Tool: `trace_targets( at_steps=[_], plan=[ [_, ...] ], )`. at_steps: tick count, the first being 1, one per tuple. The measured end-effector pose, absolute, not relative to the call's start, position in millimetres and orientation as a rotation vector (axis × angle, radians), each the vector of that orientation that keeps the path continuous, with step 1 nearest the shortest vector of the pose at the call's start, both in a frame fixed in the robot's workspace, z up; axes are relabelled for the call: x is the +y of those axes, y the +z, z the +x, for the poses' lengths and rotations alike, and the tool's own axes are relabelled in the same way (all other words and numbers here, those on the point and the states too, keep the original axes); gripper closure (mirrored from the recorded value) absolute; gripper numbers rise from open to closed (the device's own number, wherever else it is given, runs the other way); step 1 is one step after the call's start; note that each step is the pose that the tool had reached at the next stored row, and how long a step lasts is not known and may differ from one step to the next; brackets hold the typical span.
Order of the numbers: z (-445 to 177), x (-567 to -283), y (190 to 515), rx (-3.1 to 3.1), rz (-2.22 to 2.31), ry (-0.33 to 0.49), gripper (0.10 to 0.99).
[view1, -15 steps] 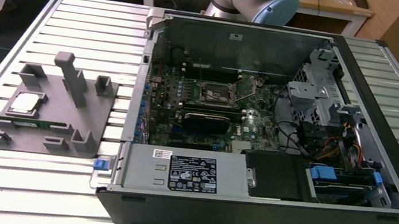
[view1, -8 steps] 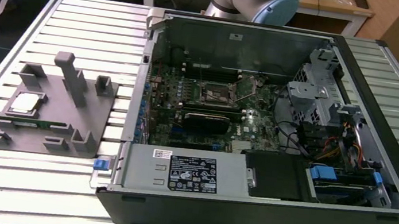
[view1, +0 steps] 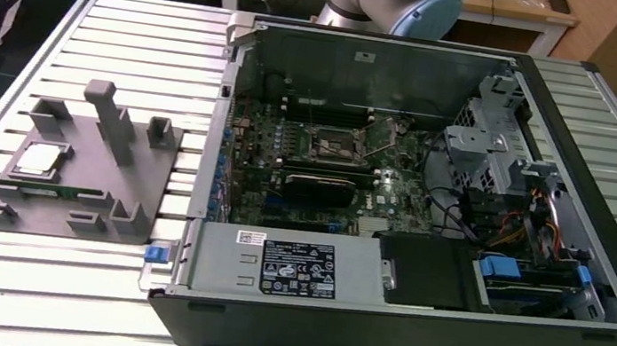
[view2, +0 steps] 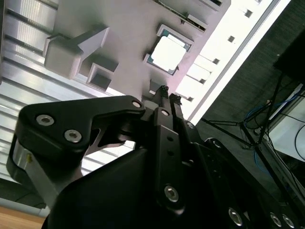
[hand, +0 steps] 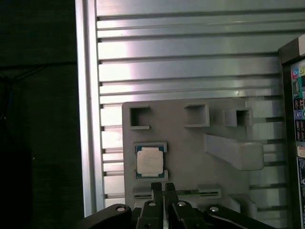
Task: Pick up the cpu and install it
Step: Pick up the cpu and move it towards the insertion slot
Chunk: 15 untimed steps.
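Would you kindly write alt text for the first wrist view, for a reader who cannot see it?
The cpu lies flat in a recess of the grey tray, just ahead of the shut, empty pincer. The tray sits on a ribbed metal table, with a computer case beside it.

We see a pale silver cpu (hand: 149,161), a grey tray (hand: 190,152), a ribbed silver bench (hand: 190,71), a black claw (hand: 163,186).
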<state>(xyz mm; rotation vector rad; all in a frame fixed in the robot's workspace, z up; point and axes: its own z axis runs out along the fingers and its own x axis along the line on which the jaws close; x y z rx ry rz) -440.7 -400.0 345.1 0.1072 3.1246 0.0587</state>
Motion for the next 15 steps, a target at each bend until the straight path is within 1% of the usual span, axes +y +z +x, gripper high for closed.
trace_targets(
  at_steps=[1, 3, 4, 6, 7, 9, 10, 11, 12, 13, 15],
  plan=[
    [-441, -400, 344, 3.127, 0.106, 0.059, 0.918],
    [-441, -401, 341, 3.133, 0.105, 0.058, 0.796],
    [-441, -401, 340, 3.136, 0.104, 0.058, 0.796],
    [-441, -402, 337, 3.139, 0.103, 0.058, 0.678],
    [-441, -403, 336, 3.139, 0.101, 0.058, 0.678],
    [-441, -405, 334, 3.139, 0.089, 0.058, 0.561],
    [-441, -406, 333, 3.140, 0.076, 0.058, 0.561],
    [-441, -406, 332, 3.140, 0.064, 0.058, 0.506],
    [-441, -407, 331, 3.141, 0.055, 0.058, 0.506],
    [-441, -408, 330, 3.141, 0.049, 0.058, 0.439],
    [-441, -409, 329, 3.141, 0.047, 0.058, 0.439]
  ],
)
